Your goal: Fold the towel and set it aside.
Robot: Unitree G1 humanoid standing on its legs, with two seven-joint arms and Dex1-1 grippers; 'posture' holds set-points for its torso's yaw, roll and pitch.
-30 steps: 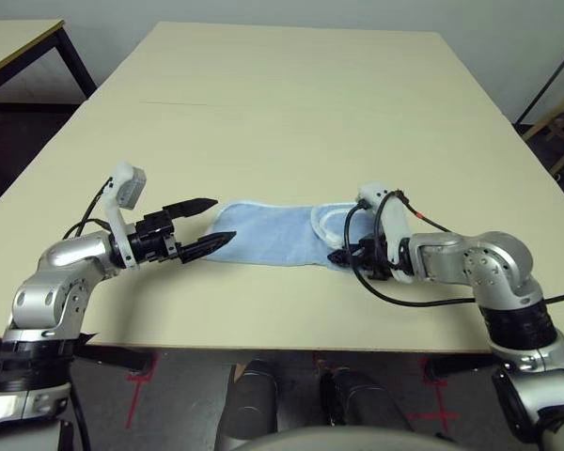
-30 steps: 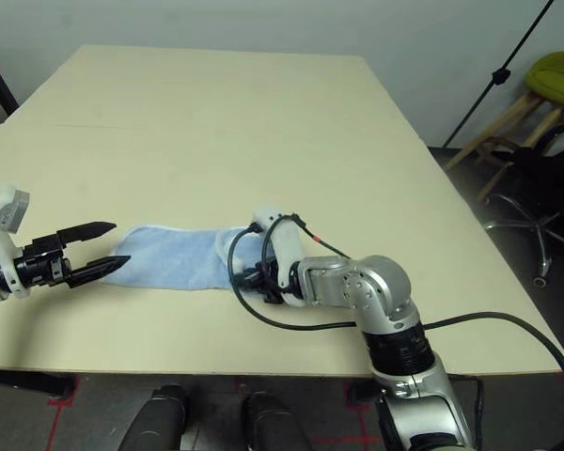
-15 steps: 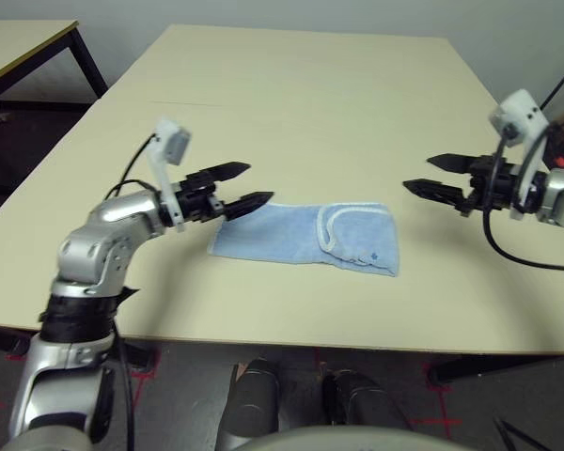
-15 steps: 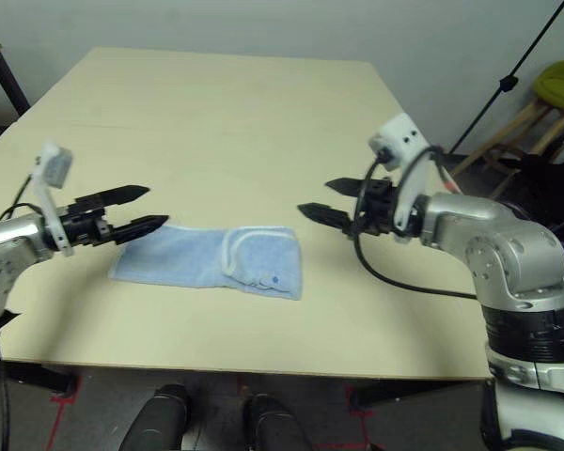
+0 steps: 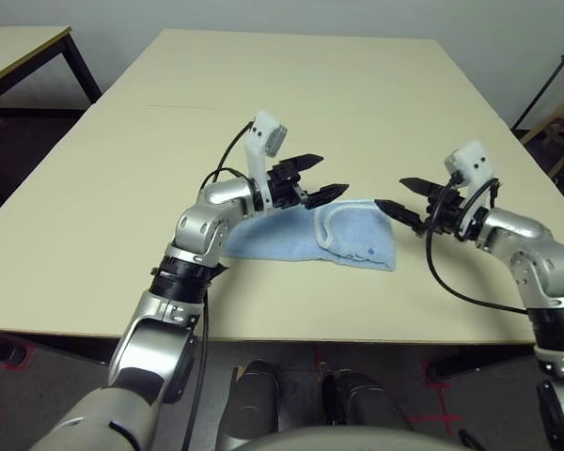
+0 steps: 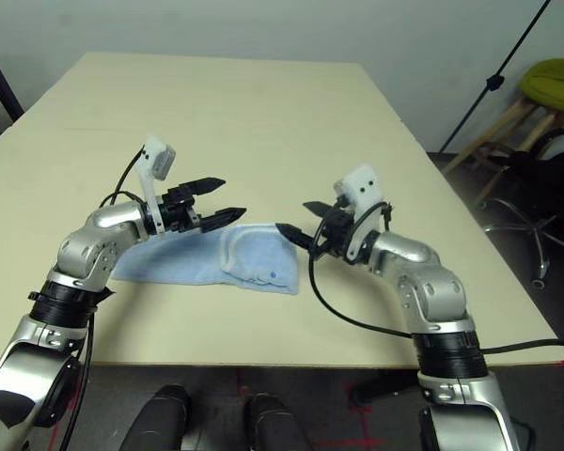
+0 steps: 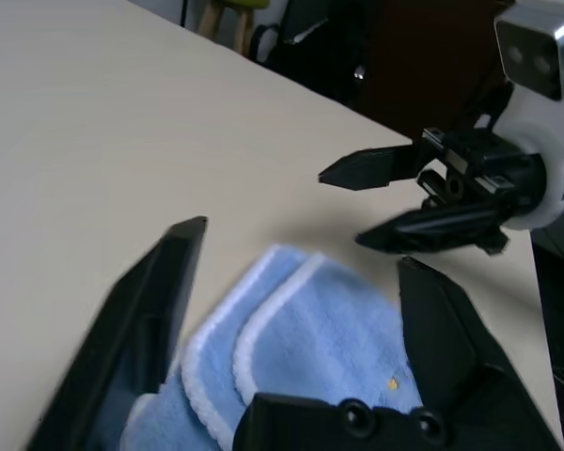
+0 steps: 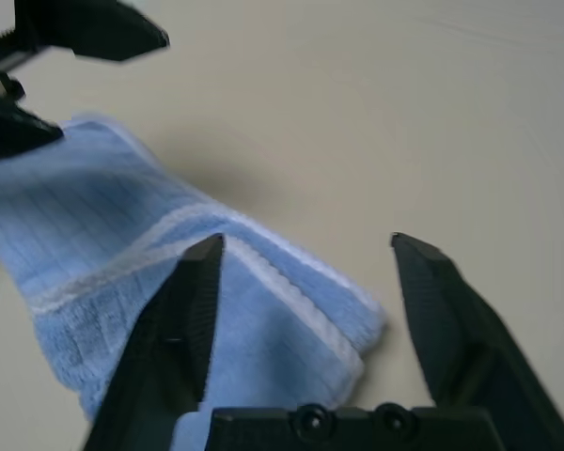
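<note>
The table [image 5: 291, 94] lay bare beyond and to both sides of the towel [image 5: 310, 235], so a gripper could pass freely over its far half and along its near edge. The towel lay flat near the front, partly folded at its right end. The left gripper [image 5: 320, 178] hung with its jaws apart over the towel's far edge, the left forearm crossing above the towel's left end. The right gripper [image 5: 399, 197], jaws parted, hung just beside the towel's right end, facing the left one across a narrow gap.
</note>
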